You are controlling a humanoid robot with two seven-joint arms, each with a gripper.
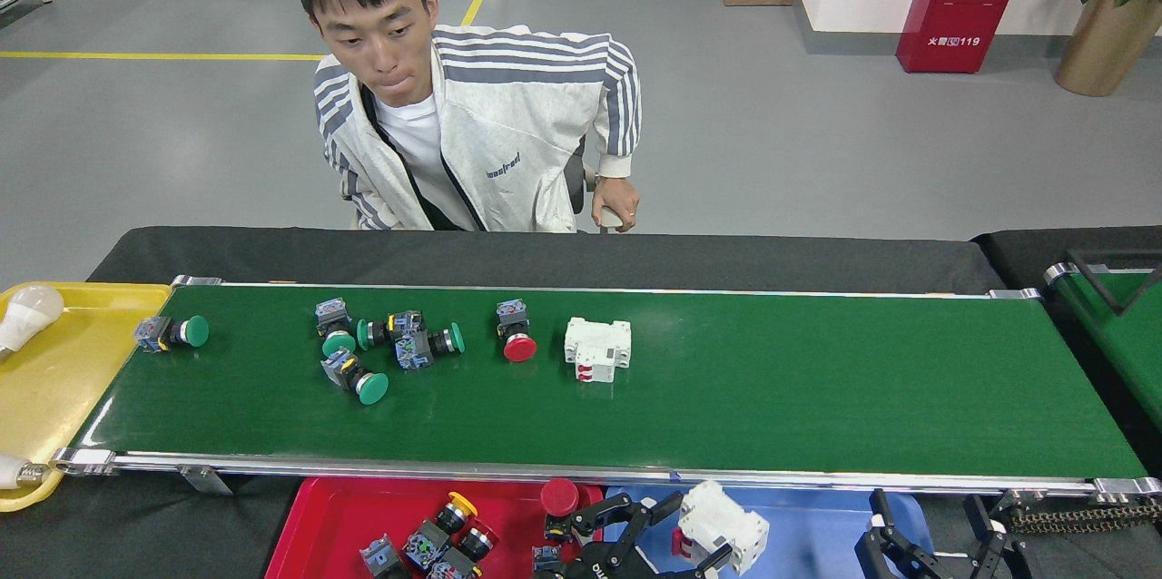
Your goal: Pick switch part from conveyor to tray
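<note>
Now, line by line:
Left gripper (676, 529): low at the bottom edge, over the seam between the red tray (327, 525) and the blue tray (808, 525); its black fingers (635, 511) are spread, and a white switch part (722, 525) sits against the right-hand finger, above the blue tray. Whether it is gripped or already free, I cannot tell.
Right gripper (935, 543): at the lower right corner, fingers apart, nothing between them.
Conveyor (817, 388): carries a second white switch part (596, 348), a red push button (516, 331) just left of it, a cluster of green push buttons (386, 345), and one lone green button (171, 332) near the left end.
Red tray: holds several push buttons, red and yellow caps among them.
Yellow tray (54, 379): at the left end, with a light bulb (23, 318).
Person (472, 107): seated behind the tabletop (545, 257).
</note>
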